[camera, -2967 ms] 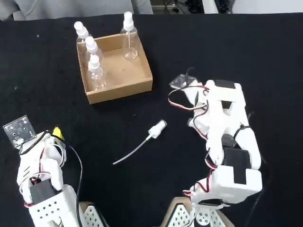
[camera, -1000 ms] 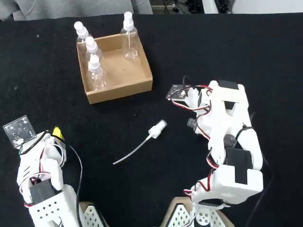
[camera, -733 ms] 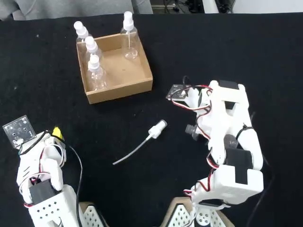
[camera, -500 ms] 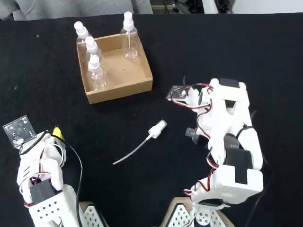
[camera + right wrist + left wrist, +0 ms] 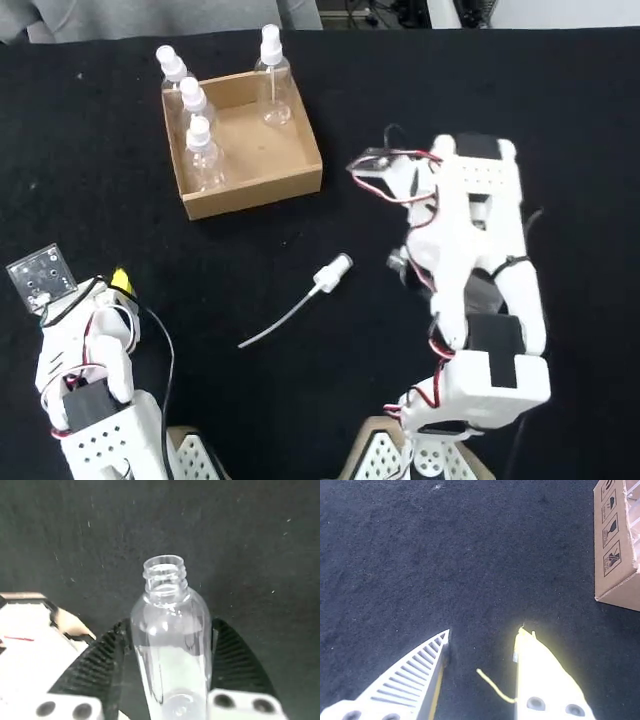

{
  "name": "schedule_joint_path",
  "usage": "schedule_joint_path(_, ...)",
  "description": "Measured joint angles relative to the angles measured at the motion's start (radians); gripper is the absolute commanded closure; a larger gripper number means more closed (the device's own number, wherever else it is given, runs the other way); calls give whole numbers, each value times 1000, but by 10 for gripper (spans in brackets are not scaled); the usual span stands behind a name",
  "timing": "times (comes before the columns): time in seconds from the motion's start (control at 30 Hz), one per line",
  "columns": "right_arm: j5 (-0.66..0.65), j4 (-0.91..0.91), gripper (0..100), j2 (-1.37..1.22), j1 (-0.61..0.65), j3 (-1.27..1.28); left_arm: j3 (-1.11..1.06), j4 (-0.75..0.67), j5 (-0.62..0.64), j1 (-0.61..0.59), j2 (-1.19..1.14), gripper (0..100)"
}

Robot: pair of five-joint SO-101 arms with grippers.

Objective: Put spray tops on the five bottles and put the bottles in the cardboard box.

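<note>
The cardboard box (image 5: 300, 165) stands at the far left of the black table, with several capped clear bottles (image 5: 200, 140) in and against it. A loose white spray top (image 5: 332, 271) with its long tube lies on the cloth in the middle. In the right wrist view my right gripper (image 5: 169, 624) is shut on a clear bottle (image 5: 170, 625) with a bare threaded neck. In the high view that neck (image 5: 398, 262) pokes out from under the right arm (image 5: 470, 230), just right of the spray top. My left gripper (image 5: 482, 635) is open over bare cloth near the front left.
A corner of the box (image 5: 620, 545) shows in the left wrist view, well apart from the fingers. The left arm (image 5: 85, 350) sits folded at the front left. Red and black cables loop around the right arm's wrist.
The right arm has closed its gripper on and slightly raised the uncapped bottle. The spray top, the box and the left arm have not moved.
</note>
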State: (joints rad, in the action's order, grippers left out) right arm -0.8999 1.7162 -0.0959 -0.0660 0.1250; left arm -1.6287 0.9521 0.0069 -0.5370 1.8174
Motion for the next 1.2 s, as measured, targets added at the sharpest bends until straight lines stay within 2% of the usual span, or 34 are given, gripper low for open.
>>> schedule_joint_path(0.37,336,6,844,153,101,-38,-21,2,-40,0,0,803)
schedule_joint_path(0.7,565,-3,844,399,110,-38,17,160,-115,0,0,799)
schedule_joint_path(0.8,611,-66,844,468,104,-2,26,161,-123,0,0,769)
schedule_joint_path(0.97,652,-250,844,598,86,207,55,161,-124,28,0,752)
schedule_joint_path(1.2,700,-422,844,802,-34,437,118,169,-204,203,0,752)
